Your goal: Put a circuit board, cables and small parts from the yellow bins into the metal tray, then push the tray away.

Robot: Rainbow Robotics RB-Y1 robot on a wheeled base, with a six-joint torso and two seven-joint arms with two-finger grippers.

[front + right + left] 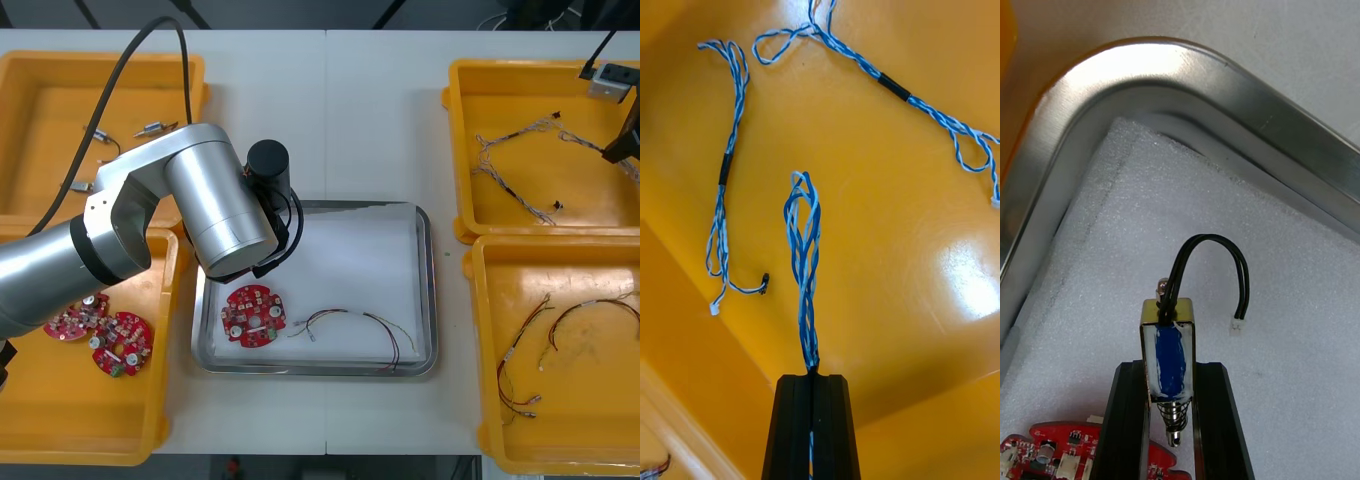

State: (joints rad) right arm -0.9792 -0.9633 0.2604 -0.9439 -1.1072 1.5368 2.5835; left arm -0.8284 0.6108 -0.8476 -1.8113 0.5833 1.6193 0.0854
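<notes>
Over the metal tray, at its far left corner, the left gripper pinches a small metal part. Above the far right yellow bin, the right gripper clamps a twisted blue and white cable.

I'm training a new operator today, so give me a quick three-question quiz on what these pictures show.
1. True or false: the left gripper has its jaws shut on a small metal part over the metal tray.
2. The right gripper is shut on which? A black cable; B twisted blue and white cable; C red and yellow cable.
3. Fill in: along with a thin cable, the tray holds one red ____.
Key: 1 true; 2 B; 3 circuit board.
</notes>
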